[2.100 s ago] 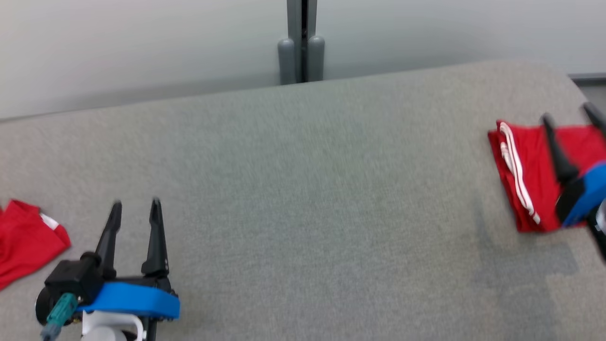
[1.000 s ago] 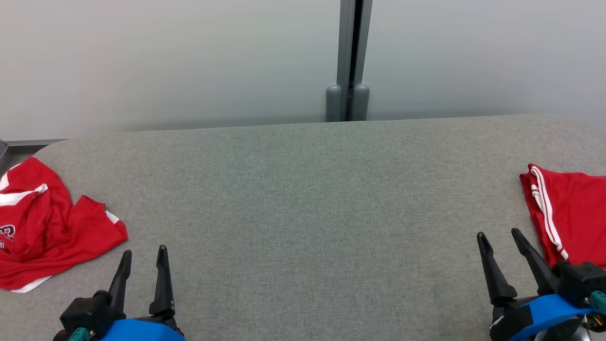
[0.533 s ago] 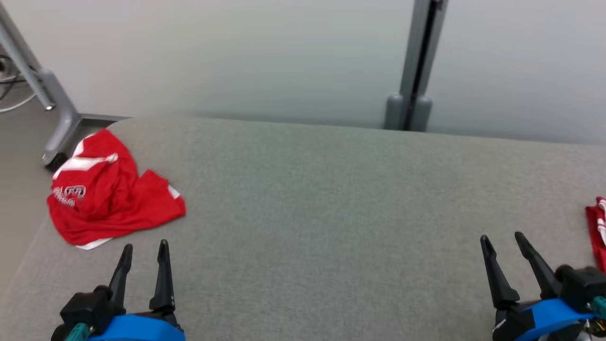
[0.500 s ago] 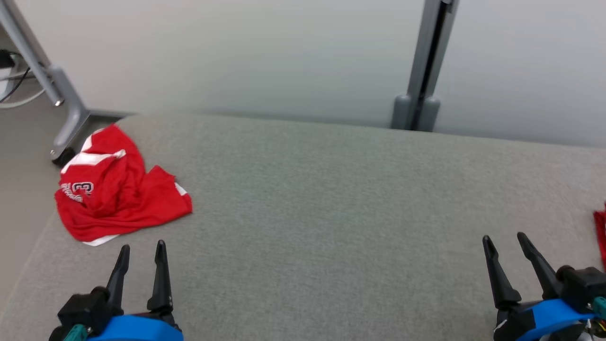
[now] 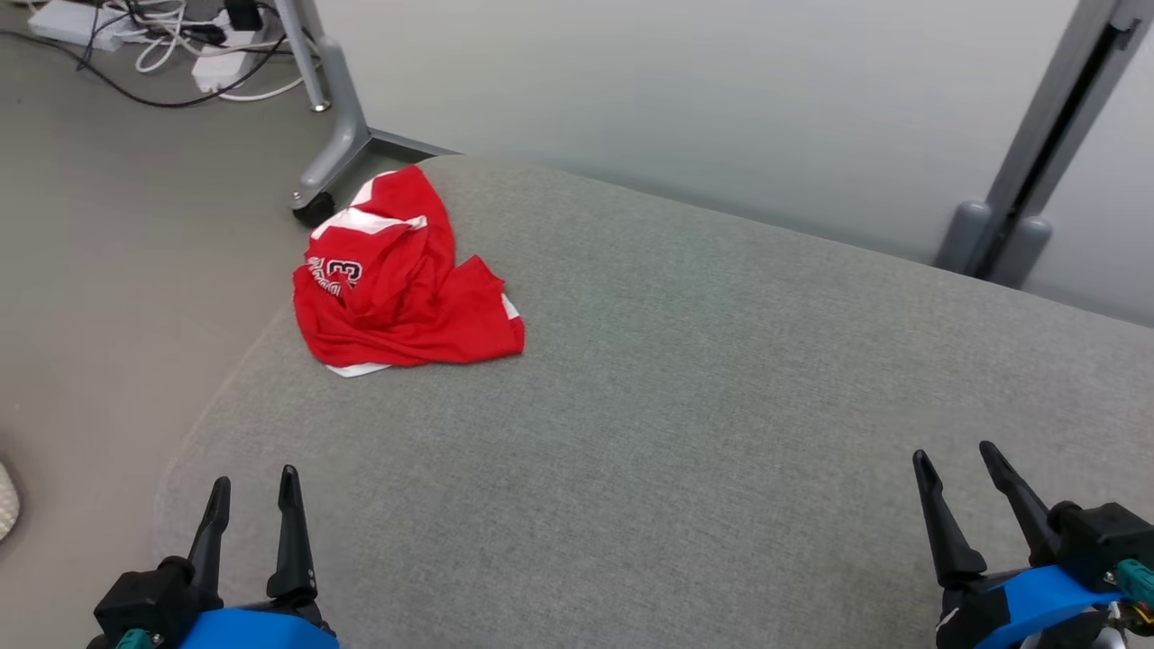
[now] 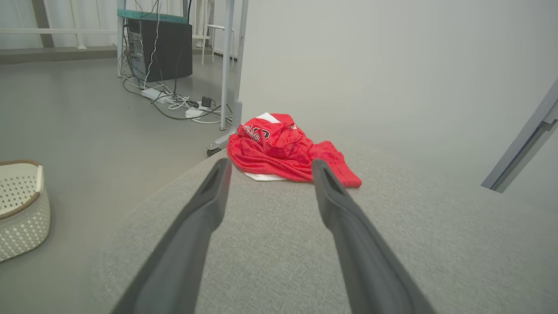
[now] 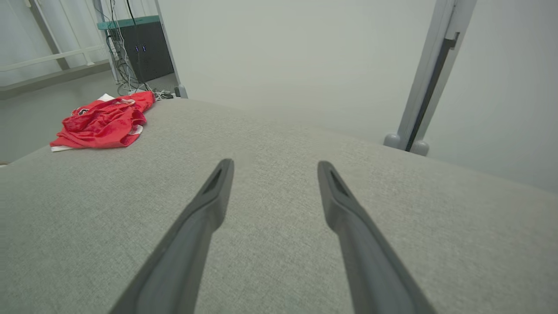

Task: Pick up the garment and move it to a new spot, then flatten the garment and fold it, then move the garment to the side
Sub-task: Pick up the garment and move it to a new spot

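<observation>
The red garment (image 5: 397,279), soft and crumpled, lies on the far left corner of the grey woven-cloth table (image 5: 685,406). At its near edge, left gripper (image 5: 253,480) and right gripper (image 5: 953,453) are spread wide, both empty.

- A wide table (image 5: 721,406) covered in grey fabric, with rounded corners, stretches across the head view.
- A crumpled red garment (image 5: 397,279) with white trim and dark lettering lies bunched at the table's far left end, right by the edge. The grey cover around it lies flat.
- On the grey floor (image 5: 117,270) beside that end are a white perforated basket (image 6: 19,205), a tangle of cables (image 5: 162,45) and the castor foot (image 5: 311,207) of a grey stand.
</observation>
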{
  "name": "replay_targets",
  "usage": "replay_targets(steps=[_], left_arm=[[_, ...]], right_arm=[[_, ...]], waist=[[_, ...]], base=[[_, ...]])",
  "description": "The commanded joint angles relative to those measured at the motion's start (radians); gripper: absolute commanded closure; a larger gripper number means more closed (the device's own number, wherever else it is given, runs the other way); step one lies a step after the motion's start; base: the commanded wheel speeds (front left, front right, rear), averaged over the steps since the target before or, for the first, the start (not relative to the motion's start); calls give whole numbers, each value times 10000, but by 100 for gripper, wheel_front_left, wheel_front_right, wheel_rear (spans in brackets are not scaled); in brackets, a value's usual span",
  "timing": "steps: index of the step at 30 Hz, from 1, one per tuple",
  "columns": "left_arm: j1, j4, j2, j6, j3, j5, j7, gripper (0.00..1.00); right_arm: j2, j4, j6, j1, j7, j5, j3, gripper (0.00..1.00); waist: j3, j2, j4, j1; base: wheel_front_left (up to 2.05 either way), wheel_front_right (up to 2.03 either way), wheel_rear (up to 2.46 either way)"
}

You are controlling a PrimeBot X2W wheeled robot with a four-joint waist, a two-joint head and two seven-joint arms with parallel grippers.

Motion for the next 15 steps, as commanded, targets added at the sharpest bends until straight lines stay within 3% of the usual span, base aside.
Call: replay_targets(steps=[1,15], left_arm=[[96,-39,-59,-10,83,90,-44,0],[-413,-393,-277,-166,576,-60,1,0]], right_arm=[[-27,-17,1,-69,30,-5,28,0],[-35,-303,1,-231,191,-18,104,0]], waist=[[169,0,253,0],[524,0,392,0]], base=[[0,0,0],[0,0,0]])
